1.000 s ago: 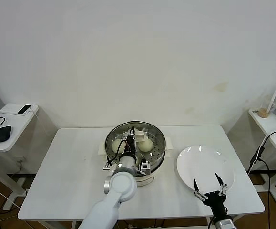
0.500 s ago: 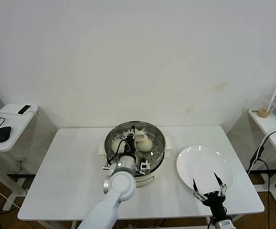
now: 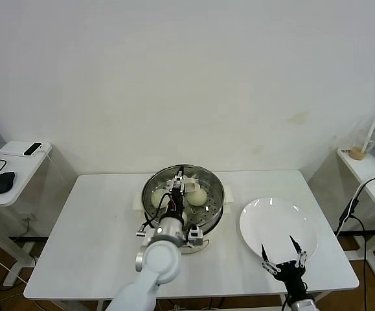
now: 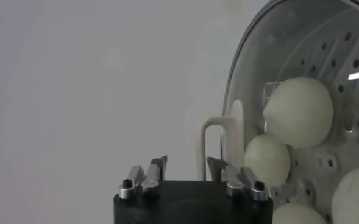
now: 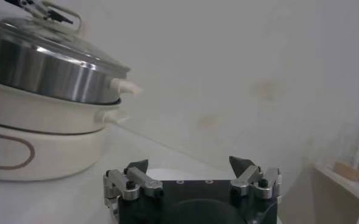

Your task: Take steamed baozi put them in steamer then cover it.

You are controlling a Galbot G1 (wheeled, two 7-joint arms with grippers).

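The steamer (image 3: 214, 202) stands mid-table on its cream pot base (image 5: 39, 146). The cover (image 5: 57, 44) sits on it, and its bar handle (image 4: 220, 143) stands upright. Several baozi (image 4: 298, 112) show through the glass, two of them in the head view (image 3: 199, 195). My left gripper (image 4: 186, 167) is open and empty. Its fingers are at the handle, on either side of the bar. My right gripper (image 3: 281, 249) is open and empty over the near edge of the white plate (image 3: 278, 220). It also shows in the right wrist view (image 5: 190, 164).
Side desks stand at both edges: the left one holds a mouse (image 3: 3, 181), the right one a drink cup with a straw (image 3: 367, 146). A cable (image 3: 352, 207) hangs beside the table's right end.
My left wrist has drawn back a little toward the table's front, away from the lid handle. My right gripper has stayed where it was.
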